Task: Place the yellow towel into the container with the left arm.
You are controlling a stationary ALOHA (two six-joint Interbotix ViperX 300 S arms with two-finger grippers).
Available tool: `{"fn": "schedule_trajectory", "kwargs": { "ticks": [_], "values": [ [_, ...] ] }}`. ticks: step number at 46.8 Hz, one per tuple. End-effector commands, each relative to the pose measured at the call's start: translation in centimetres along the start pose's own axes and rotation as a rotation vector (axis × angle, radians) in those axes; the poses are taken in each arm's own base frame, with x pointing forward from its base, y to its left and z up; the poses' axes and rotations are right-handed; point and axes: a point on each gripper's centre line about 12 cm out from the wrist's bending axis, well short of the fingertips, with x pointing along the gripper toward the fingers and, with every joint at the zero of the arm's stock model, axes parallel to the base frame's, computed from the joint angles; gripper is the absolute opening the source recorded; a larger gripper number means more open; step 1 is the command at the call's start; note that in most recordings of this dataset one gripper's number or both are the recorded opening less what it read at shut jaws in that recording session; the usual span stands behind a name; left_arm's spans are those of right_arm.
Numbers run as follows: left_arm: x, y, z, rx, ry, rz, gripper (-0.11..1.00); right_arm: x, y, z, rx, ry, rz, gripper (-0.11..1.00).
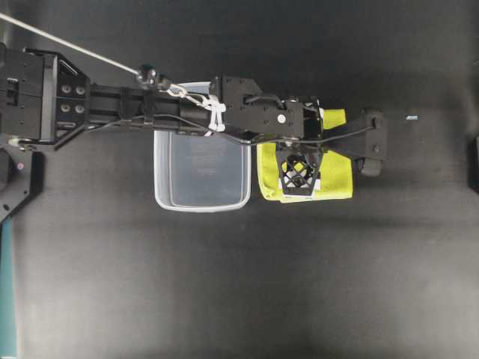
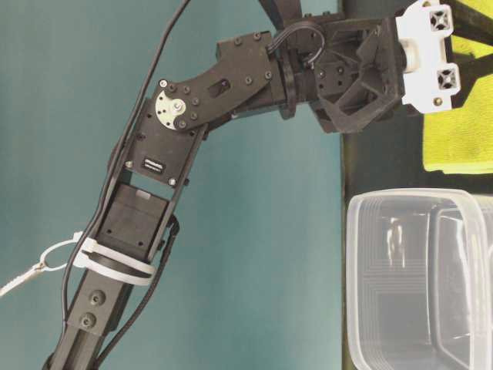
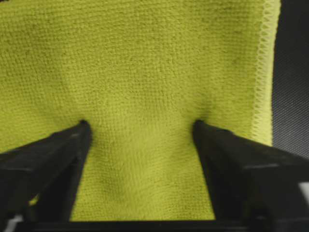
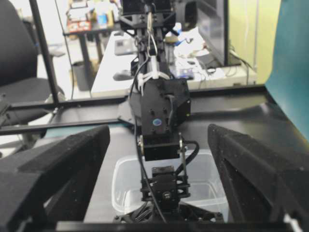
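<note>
The yellow towel [image 1: 338, 181] lies flat on the black table just right of the container [image 1: 200, 205], a clear tub with nothing in it. The left arm [image 1: 150, 108] reaches across the tub's far rim. My left gripper [image 1: 299, 176] points down over the towel. In the left wrist view the gripper [image 3: 140, 124] is open, with both fingertips [image 3: 82, 126] pressed into the towel [image 3: 145, 63], which dents around them. No fold is pinched between them. My right gripper [image 4: 158, 128] is open and empty, held back and facing the left arm.
The towel's stitched edge [image 3: 265, 72] borders bare black table on the right. A teal wall [image 2: 231, 231] stands behind the arm in the table-level view, where the tub [image 2: 416, 202] and the towel [image 2: 462, 131] also show. A small object [image 1: 411, 117] lies far right.
</note>
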Motion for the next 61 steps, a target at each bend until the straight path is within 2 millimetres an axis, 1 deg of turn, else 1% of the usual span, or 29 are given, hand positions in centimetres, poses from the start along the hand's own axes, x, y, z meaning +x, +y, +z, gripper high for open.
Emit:
{"fn": "schedule_trajectory", "kwargs": {
  "ticks": [1,5,8,10,12,16,17,19,20,24,28,31,32,35,38,43,46,48,52,57,61],
  "values": [
    [-0.7,-0.6,0.4,0.027,-0.019,0.001,0.66,0.0,0.0,1.0,-0.006,-0.028,-0.001,0.79],
    [-1.8,-0.9,1.1,0.038,-0.051,0.002,0.42,-0.1,0.0,1.2,-0.012,-0.035,-0.001,0.79],
    [-3.2,-1.3,1.8,0.054,-0.078,0.003,0.23,-0.1,0.0,1.2,-0.012,-0.038,0.0,0.78],
    [-4.3,-1.4,2.2,0.061,-0.09,0.004,0.14,-0.2,0.0,1.3,-0.012,-0.04,0.0,0.78],
    [-5.6,-1.4,2.6,0.066,-0.098,0.005,0.07,-0.2,0.0,1.4,-0.012,-0.045,0.0,0.78],
    [-8.9,-1.3,3.2,0.068,-0.115,0.008,0.07,-0.3,0.0,1.5,-0.014,-0.048,0.0,0.78],
    [-10.4,-1.2,3.3,0.066,-0.122,0.01,0.07,-0.3,0.0,1.5,-0.014,-0.046,0.0,0.78],
    [-12.4,-1.0,3.5,0.063,-0.137,0.013,0.07,-0.3,0.0,1.5,-0.014,-0.045,0.0,0.78],
    [-14.1,-1.0,3.6,0.062,-0.148,0.014,0.07,-0.3,0.0,1.5,-0.012,-0.045,0.0,0.78],
    [-18.8,-0.8,3.5,0.056,-0.2,0.021,0.07,-0.3,0.0,1.5,-0.016,-0.048,0.0,0.78],
    [-22.8,-0.8,2.7,0.049,-0.235,0.024,0.07,-0.3,0.0,1.6,-0.016,-0.049,0.0,0.78],
    [-25.2,-0.7,1.6,0.046,-0.242,0.026,0.07,-0.3,0.0,1.6,-0.016,-0.051,0.0,0.78],
    [-26.0,-0.7,1.0,0.047,-0.239,0.026,0.07,-0.3,0.0,1.6,-0.016,-0.051,0.0,0.77],
    [-27.6,-0.7,-0.5,0.047,-0.237,0.027,0.07,-0.3,0.0,1.5,-0.016,-0.048,0.0,0.77],
    [-28.2,-0.7,-2.1,0.046,-0.217,0.028,0.07,-0.3,0.0,1.5,-0.016,-0.046,0.0,0.77],
    [-28.4,-0.5,-5.0,0.024,-0.183,0.025,0.07,-0.3,0.1,1.5,-0.012,-0.048,0.002,0.77],
    [-28.1,-0.4,-6.8,0.019,-0.162,0.026,0.07,-0.3,0.1,1.6,-0.014,-0.049,0.003,0.77],
    [-27.9,-0.4,-7.6,0.015,-0.159,0.026,0.07,-0.3,0.1,1.5,-0.014,-0.049,0.005,0.77],
    [-27.6,-0.3,-8.8,0.011,-0.169,0.031,0.07,-0.3,0.1,1.5,-0.014,-0.049,0.006,0.77],
    [-27.2,-0.1,-9.6,0.003,-0.19,0.035,0.07,-0.2,0.1,1.5,-0.014,-0.047,0.006,0.77],
    [-26.3,0.0,-10.2,0.003,-0.189,0.037,0.07,-0.2,0.1,1.5,-0.014,-0.047,0.006,0.77]
  ]
}}
